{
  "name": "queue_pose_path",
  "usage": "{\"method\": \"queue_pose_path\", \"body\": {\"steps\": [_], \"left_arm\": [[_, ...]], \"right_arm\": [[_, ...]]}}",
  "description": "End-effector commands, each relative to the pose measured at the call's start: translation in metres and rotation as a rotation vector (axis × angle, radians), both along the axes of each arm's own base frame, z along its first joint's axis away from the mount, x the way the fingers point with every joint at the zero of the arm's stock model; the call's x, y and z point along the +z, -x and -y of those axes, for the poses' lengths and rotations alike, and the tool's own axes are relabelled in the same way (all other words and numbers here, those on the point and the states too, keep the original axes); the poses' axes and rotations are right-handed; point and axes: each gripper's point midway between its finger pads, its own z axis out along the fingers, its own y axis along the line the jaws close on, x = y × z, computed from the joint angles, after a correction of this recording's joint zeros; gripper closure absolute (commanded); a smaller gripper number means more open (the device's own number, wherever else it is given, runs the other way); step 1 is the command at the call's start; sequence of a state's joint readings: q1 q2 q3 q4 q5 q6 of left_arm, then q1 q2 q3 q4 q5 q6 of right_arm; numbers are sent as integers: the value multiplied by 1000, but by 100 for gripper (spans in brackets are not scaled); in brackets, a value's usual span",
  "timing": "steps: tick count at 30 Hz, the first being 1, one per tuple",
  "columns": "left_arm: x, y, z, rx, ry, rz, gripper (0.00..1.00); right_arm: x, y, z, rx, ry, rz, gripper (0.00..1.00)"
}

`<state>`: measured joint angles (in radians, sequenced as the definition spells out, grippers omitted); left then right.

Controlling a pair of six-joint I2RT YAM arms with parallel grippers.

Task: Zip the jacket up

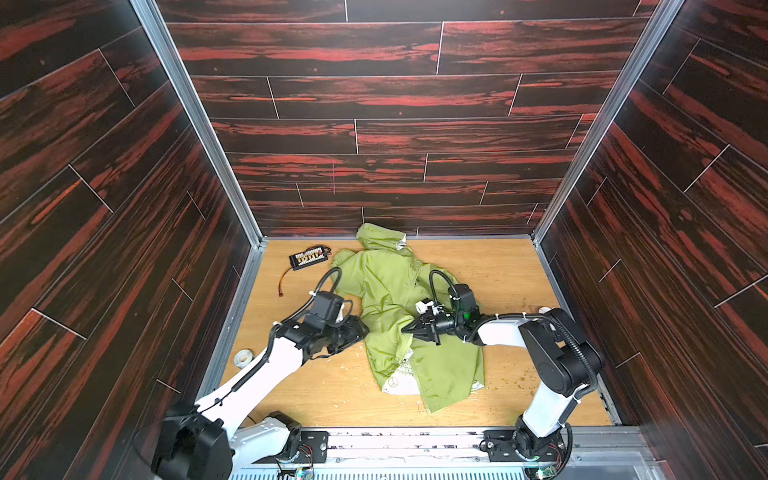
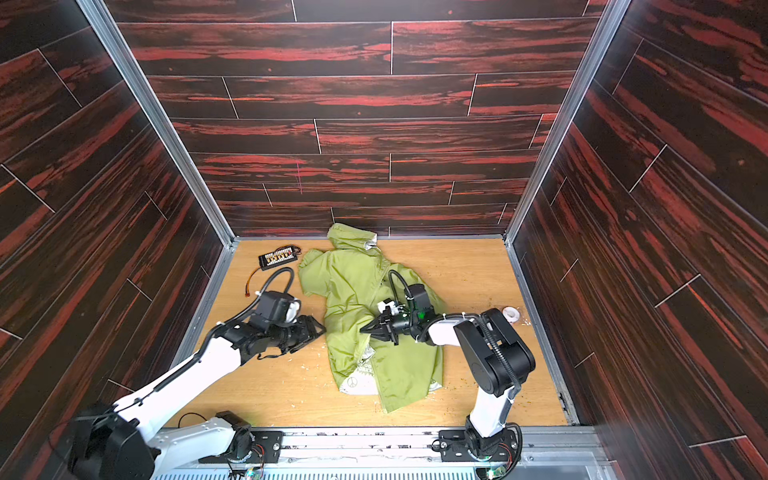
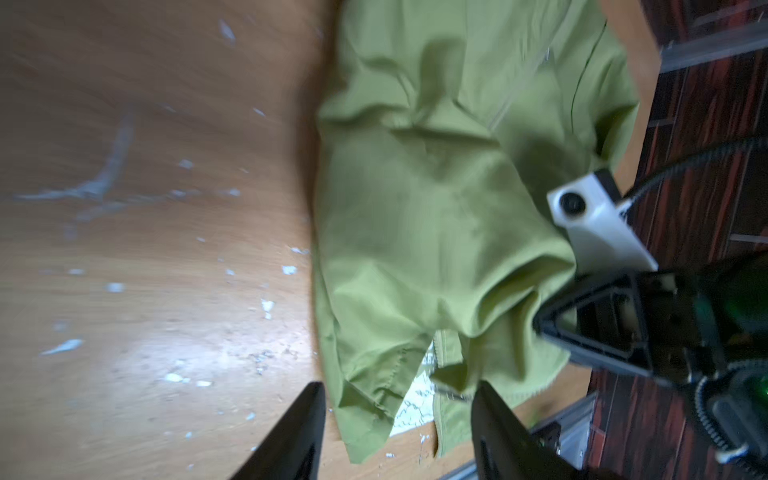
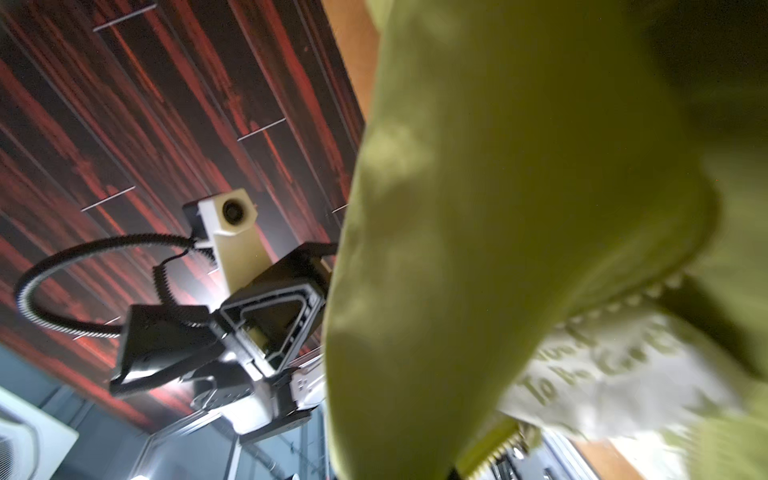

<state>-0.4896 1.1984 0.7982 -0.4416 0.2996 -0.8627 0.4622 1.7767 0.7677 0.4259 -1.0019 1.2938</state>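
Holding thin olive-green fabric jacket [image 1: 390, 286] | right fingers [image 1: 419, 328] clamped on its front fold | left fingers [image 3: 299, 432] spread, empty, beside its left edge | long axis runs hem-to-hood, away from both arms

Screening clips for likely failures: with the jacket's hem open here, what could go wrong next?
1. The right tool pinches bunched fabric of the jacket; pulling may only drag cloth.
2. The left tool is open, holding nothing, so the jacket could slide.
3. Fabric fills half the right wrist view, hiding most of the zipper.
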Motion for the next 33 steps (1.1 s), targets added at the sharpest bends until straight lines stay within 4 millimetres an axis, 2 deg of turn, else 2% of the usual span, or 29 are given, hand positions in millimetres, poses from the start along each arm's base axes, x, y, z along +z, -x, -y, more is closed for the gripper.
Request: {"method": "queue_pose_path", "body": {"steps": [1,5,8,12,15,20,33], "left_arm": [[10,-4,25,-80,11,39,42],[1,-3,53,-143,4,23,41],[-5,-4,70,-175,-2,9,42],[-16,-10,80,-178,-16,-12,44],[-25,-14,82,-174,-32,-28,44],[-40,-14,82,-199,-87,-48,37],[-45,8,83,-392,-250,70,29]], "right_arm": [[-10,-4,33,-59,84,20,82],[-13,-11,61,-108,177,46,68],[-5,-13,69,-113,251,99,51],[11,-10,78,-144,315,155,40],[16,-1,88,-162,379,183,40],[4,17,100,-153,457,189,39],[-36,40,93,-31,591,207,44]]}}
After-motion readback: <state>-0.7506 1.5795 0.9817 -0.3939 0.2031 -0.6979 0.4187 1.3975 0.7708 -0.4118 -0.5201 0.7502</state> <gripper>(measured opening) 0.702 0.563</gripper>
